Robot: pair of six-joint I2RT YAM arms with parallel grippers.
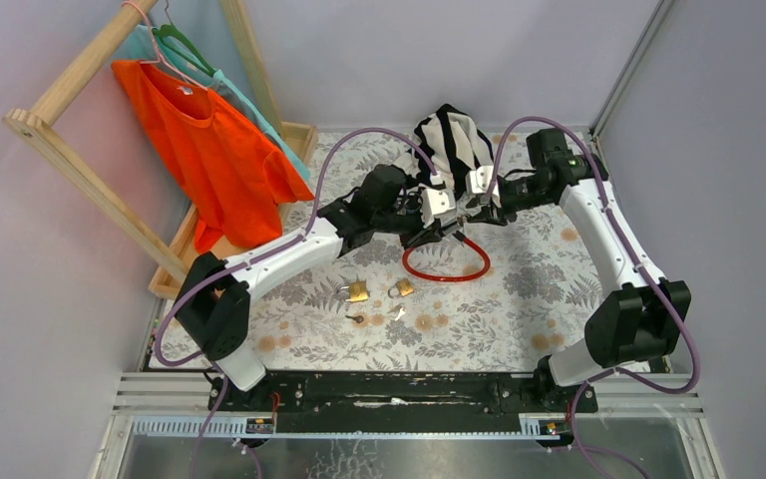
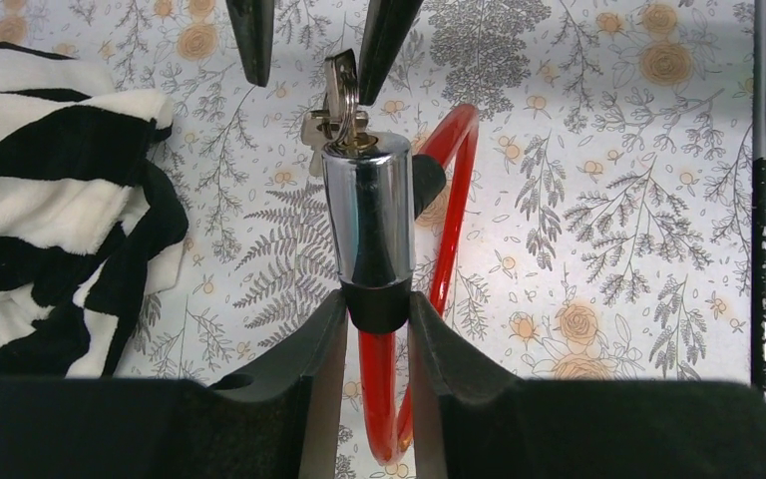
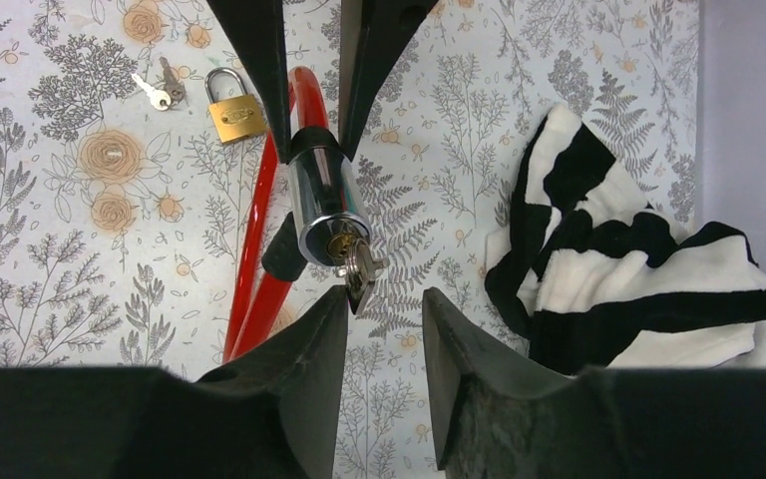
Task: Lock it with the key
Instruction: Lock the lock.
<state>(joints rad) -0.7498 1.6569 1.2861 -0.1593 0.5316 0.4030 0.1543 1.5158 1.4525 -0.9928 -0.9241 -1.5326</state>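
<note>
Glossy chrome lock cylinder (image 2: 367, 215) (mirror-smooth), matt floral tablecloth (image 2: 598, 200).

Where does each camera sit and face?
Top external: above, behind the bases, looking down on the floral table; left arm and right arm show.
Left wrist: on the left gripper, facing along its fingers at the chrome lock cylinder it clamps.
Right wrist: on the right gripper, facing the silver key in that cylinder.
Both wrist views share the cylinder, red cable and black-and-white striped cloth.

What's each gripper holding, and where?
Left gripper clamps the red cable lock's chrome cylinder by its black end collar. Right gripper: open around the silver key, holding nothing.
</note>
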